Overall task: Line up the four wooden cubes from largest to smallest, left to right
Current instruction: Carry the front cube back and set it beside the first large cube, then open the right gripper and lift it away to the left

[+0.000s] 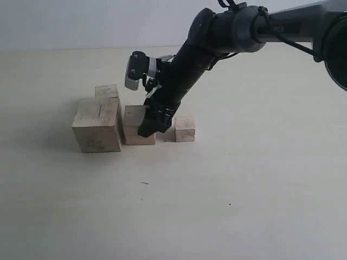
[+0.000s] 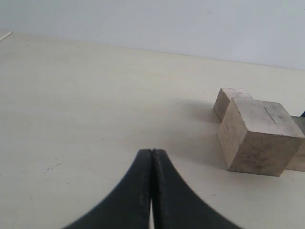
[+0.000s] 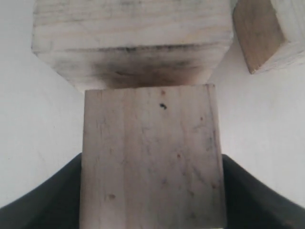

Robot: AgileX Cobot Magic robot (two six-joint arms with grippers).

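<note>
Left claw (image 2: 151, 151) hangs high over the pale tabletop (image 2: 86, 119), its two black fingers pinched together with nothing between them. From where I stand, the largest cube (image 1: 97, 124) is the leftmost of the four wooden cubes. A smaller back cube (image 1: 107, 91) is tucked at its 12 o'clock, touching it or nearly so. At the largest cube's 3 o'clock the mid-sized cube (image 1: 135, 125) rests on the table, a narrow gap away from it. The right claw (image 1: 153, 123) reaches down from about 1 o'clock and straddles this cube. Its jaws are spread wide, with a dark finger (image 3: 43, 205) flat against each side, gripping it. Further along at 3 o'clock, a clear gap away, the small cube (image 1: 185, 128) sits alone.
</note>
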